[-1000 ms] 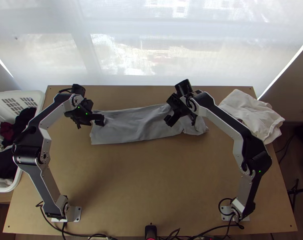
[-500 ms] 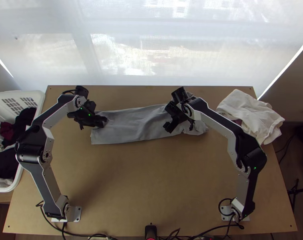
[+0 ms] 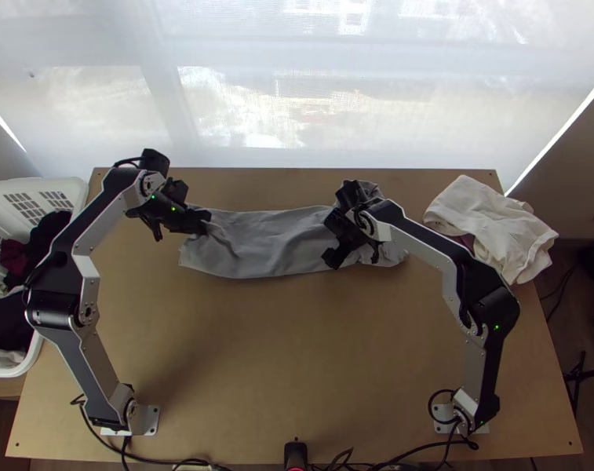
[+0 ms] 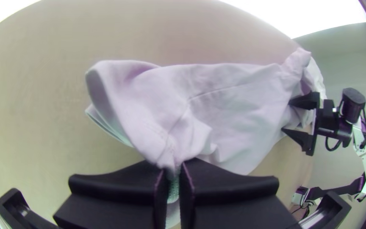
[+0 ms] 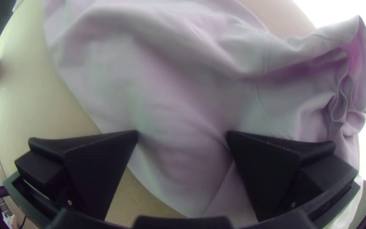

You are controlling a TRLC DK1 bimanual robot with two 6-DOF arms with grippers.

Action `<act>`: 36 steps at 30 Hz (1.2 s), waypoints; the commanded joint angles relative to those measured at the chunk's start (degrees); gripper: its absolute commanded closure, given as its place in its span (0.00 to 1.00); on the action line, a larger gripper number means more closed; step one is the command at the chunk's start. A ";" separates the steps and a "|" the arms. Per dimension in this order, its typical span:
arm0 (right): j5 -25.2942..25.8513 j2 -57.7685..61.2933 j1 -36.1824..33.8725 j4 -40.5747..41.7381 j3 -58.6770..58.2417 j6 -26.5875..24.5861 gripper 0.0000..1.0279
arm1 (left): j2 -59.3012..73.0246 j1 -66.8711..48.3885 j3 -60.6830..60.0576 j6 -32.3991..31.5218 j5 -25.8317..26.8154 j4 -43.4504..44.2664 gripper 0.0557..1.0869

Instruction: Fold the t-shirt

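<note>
In the top view, your black, flat-fingered left gripper (image 3: 205, 223), upper left of the frame, pinches a gathered bit of the long grey fabric t-shirt (image 3: 273, 245), which lies across the upper middle. Your matching right gripper (image 3: 351, 255), upper centre, holds its fingers spread over the shirt, near its bunched end.

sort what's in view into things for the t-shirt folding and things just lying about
For the folding:
grey t-shirt, in a long strip, one end gathered up
left gripper, jaws shut on that end
right gripper, jaws open at the shirt's other end

Just lying about:
white cloth, at the top view's right
white basket with dark clothes
</note>
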 commanded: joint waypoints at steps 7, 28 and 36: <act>-0.07 0.13 4.65 -0.11 1.01 0.80 0.04 | -2.41 0.65 16.60 -2.06 5.95 -8.14 0.97; -0.86 7.33 9.31 -5.12 19.99 2.82 0.04 | -2.49 19.10 17.04 5.24 10.26 -14.64 0.97; -2.26 0.74 4.83 -8.19 23.86 3.96 0.04 | -1.70 14.18 19.42 4.71 10.43 -14.82 0.97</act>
